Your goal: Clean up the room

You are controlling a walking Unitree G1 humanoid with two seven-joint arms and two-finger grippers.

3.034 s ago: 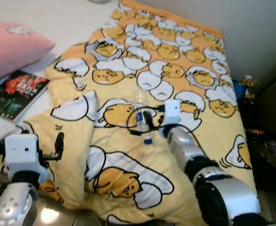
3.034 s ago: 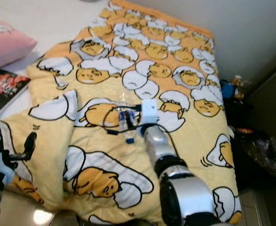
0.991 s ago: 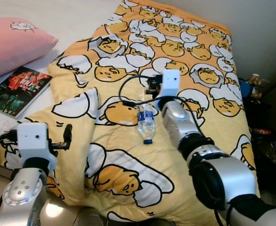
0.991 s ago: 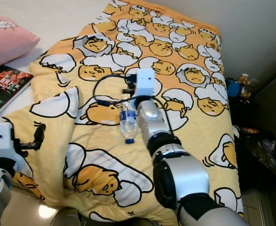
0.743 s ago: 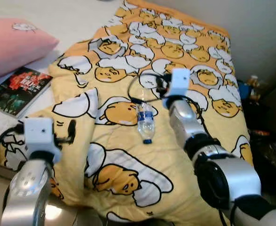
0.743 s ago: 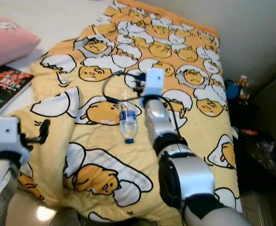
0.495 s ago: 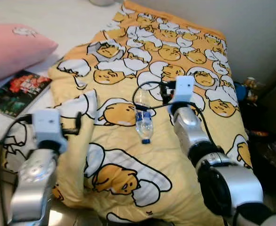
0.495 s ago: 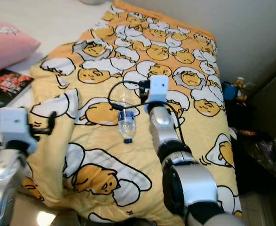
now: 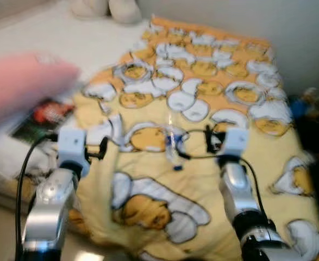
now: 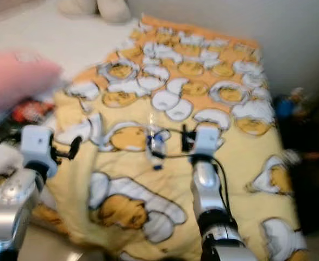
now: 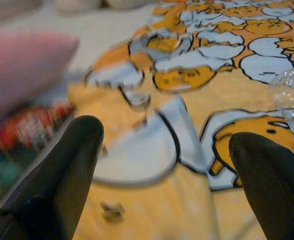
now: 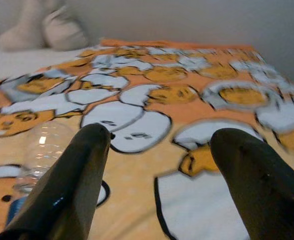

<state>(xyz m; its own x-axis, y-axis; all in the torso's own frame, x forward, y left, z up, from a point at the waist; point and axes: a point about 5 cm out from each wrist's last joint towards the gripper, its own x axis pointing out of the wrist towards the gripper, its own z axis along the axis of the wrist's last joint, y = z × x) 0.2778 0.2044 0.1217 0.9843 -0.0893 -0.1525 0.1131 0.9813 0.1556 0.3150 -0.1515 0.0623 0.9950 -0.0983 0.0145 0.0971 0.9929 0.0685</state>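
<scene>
Yellow-orange blanket (image 9: 213,70) with white-and-yellow egg cartoons, pink pillow (image 9: 23,81), clear blue-capped bottle (image 9: 173,147), red-and-dark book (image 9: 42,117).

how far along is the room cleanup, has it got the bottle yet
Nothing looks done yet. The plastic bottle lies loose on the yellow blanket, and a book sits by the pink pillow. Both arms are raised over the bed: the left pincer and right pincer are open and empty, either side of the bottle. Picking up the bottle and book is left.
</scene>
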